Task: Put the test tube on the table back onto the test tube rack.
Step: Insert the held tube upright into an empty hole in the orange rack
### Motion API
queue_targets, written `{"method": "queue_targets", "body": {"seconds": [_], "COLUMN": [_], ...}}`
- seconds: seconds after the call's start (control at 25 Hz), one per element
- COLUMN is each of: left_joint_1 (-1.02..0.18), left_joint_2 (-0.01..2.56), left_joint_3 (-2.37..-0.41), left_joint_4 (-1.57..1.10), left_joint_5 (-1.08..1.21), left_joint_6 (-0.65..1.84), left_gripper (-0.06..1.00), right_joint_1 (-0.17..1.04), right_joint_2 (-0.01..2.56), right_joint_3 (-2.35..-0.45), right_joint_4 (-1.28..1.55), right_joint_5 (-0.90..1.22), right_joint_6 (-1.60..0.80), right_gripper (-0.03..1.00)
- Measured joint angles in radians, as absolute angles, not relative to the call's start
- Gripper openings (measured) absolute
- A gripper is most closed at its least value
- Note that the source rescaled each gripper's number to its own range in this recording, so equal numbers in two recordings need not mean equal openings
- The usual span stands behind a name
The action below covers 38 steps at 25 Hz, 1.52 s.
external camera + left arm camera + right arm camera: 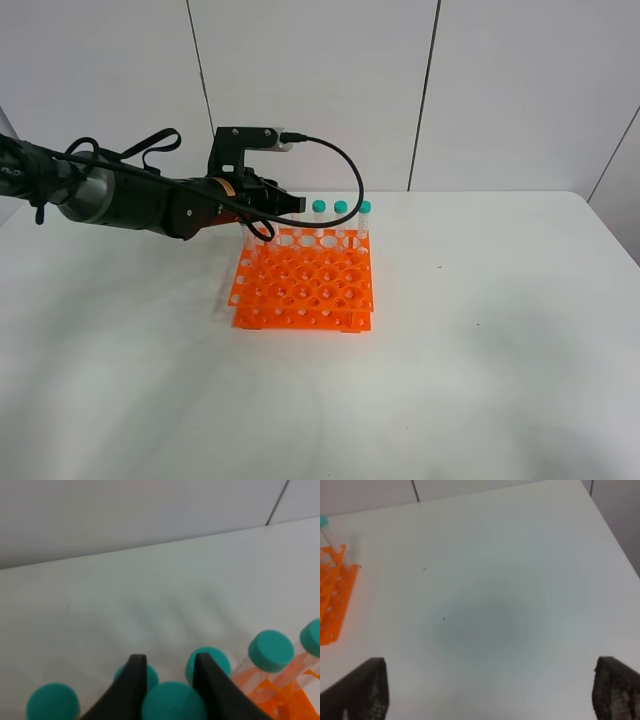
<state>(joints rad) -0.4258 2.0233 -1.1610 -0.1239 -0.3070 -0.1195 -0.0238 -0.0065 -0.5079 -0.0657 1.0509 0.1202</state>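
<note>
Two dark fingers (pixel 125 690) of the left gripper (pixel 169 692) are closed narrowly on the tube (pixel 172 700) at its teal cap, above the far row of the rack (pixel 305 285). The tube should be kept vertical and lowered straight into a free hole, clear of neighbouring tubes (pixel 341 208). The right gripper (pixel 487 697) is held wide over bare table (pixel 495 595).
</note>
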Motion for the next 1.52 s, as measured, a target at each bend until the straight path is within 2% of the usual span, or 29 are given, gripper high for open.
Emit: {"method": "queue_targets", "body": {"seconds": [0.4, 1.52], "left_joint_1": [-0.433, -0.441], "left_joint_2": [2.023, 2.028], "left_joint_3": [-1.149, -1.048], "left_joint_4": [-0.107, -0.049], "left_joint_5": [-0.351, -0.391], "left_joint_6": [-0.188, -0.156], "left_gripper": [0.0, 0.0], "right_joint_1": [-0.024, -0.024], "right_joint_2": [-0.006, -0.006], "right_joint_3": [-0.508, -0.508], "right_joint_4": [-0.066, -0.066], "right_joint_5": [1.051, 1.051], "right_joint_6": [0.12, 0.12], "right_gripper": [0.85, 0.85]}}
